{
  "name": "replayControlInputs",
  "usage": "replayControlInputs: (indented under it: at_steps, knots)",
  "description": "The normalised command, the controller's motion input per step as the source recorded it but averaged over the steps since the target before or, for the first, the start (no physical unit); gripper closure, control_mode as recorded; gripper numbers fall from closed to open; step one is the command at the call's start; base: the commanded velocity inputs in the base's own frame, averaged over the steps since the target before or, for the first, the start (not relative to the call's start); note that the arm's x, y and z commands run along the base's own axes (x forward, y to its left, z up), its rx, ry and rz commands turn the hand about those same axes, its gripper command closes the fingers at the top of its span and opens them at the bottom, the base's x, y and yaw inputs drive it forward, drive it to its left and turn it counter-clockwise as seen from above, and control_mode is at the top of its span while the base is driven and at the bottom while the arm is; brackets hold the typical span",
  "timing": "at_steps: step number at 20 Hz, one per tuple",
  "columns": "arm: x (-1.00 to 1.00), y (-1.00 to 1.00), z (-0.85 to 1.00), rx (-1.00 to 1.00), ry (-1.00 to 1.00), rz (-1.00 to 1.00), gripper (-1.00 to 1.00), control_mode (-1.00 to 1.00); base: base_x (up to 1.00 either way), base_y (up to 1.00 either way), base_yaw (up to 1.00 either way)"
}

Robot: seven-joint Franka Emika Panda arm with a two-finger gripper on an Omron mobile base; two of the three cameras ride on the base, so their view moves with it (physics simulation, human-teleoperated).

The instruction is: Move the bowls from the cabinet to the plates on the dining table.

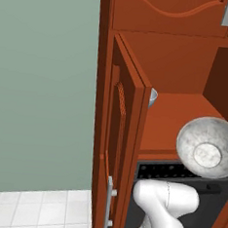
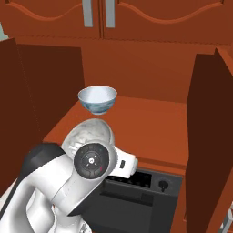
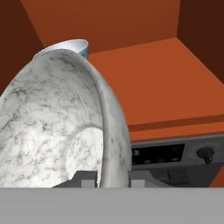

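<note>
My gripper (image 3: pixel 113 181) is shut on the rim of the mottled grey-silver bowl (image 3: pixel 48 127), which hangs tilted on its side in front of the open cabinet's shelf (image 2: pixel 150 123). This bowl (image 1: pixel 207 146) shows its open inside toward the left base camera, and my arm partly covers it (image 2: pixel 88 132) in the right base view. The white bowl with blue pattern (image 2: pixel 97 99) stands upright at the back left of the shelf, also seen behind the grey bowl (image 3: pixel 72 46) and half hidden by the door (image 1: pixel 153 97). The plates and the dining table are out of view.
The cabinet's left door (image 1: pixel 121 136) stands open toward me with a silver handle (image 1: pixel 109 203); the right door (image 2: pixel 207 136) is open too. A dark appliance panel with a knob (image 3: pixel 205 153) sits just under the shelf. Closed upper doors (image 2: pixel 113 18) hang above.
</note>
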Motion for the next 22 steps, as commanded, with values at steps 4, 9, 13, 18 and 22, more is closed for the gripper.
replayControlInputs:
  at_steps: [4,9,13,18,22]
  knots:
    - [0.0,0.0,0.0,0.0,0.0,0.0,1.0,1.0,-0.54,-0.08,0.01]
    - [0.0,0.0,0.0,0.0,0.0,0.0,1.0,1.0,-0.85,-0.23,0.01]
    - [0.0,0.0,0.0,0.0,0.0,0.0,1.0,1.0,-0.95,-0.29,0.0]
    - [0.0,0.0,0.0,0.0,0.0,0.0,1.0,1.0,-0.9,-0.23,0.01]
    - [0.0,0.0,0.0,0.0,0.0,0.0,1.0,1.0,-0.82,-0.17,0.0]
